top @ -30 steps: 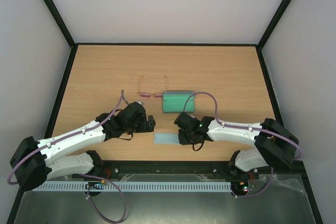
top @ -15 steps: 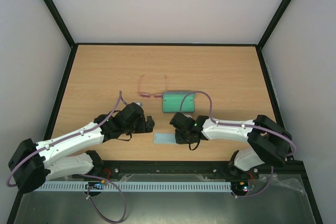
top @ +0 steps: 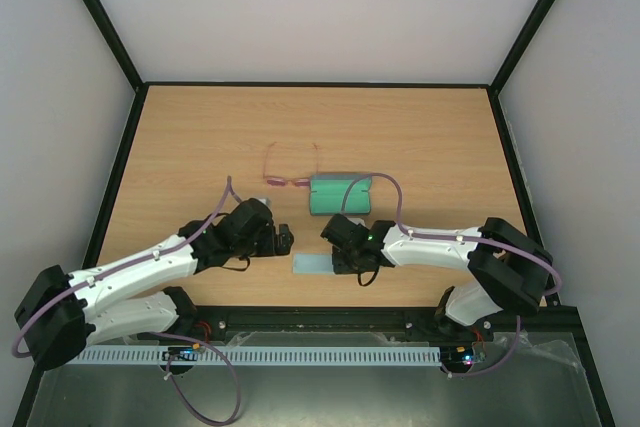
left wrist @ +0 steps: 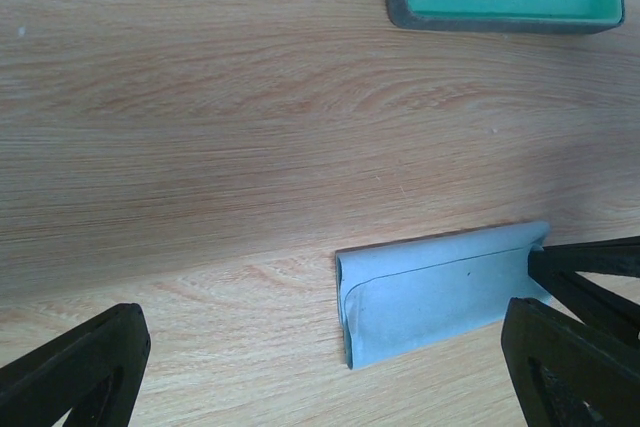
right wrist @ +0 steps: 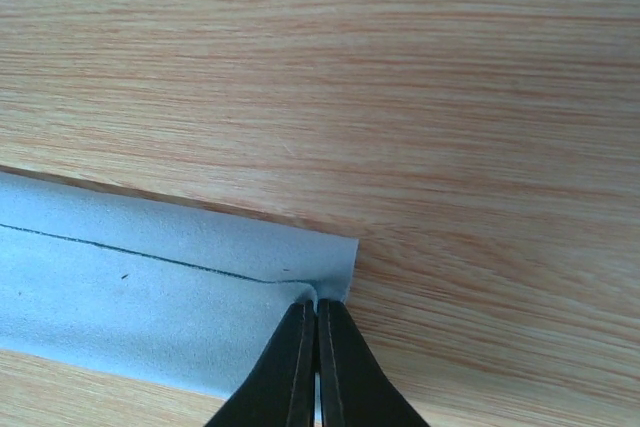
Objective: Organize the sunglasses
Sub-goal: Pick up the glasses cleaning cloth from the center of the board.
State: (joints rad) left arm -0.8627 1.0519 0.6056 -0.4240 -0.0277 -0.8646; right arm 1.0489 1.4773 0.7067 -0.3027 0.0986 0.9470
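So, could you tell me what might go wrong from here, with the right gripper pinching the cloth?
The right gripper is shut on just the end of the folded cloth, so it could slip free or lift only one layer. The open left gripper hovers close to the cloth's other end, so the two arms might bump. The case and sunglasses lie just behind, where a careless swing might knock them.

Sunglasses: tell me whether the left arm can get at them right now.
Probably yes: the left pincer is open and empty, and only bare table lies between it and the sunglasses.
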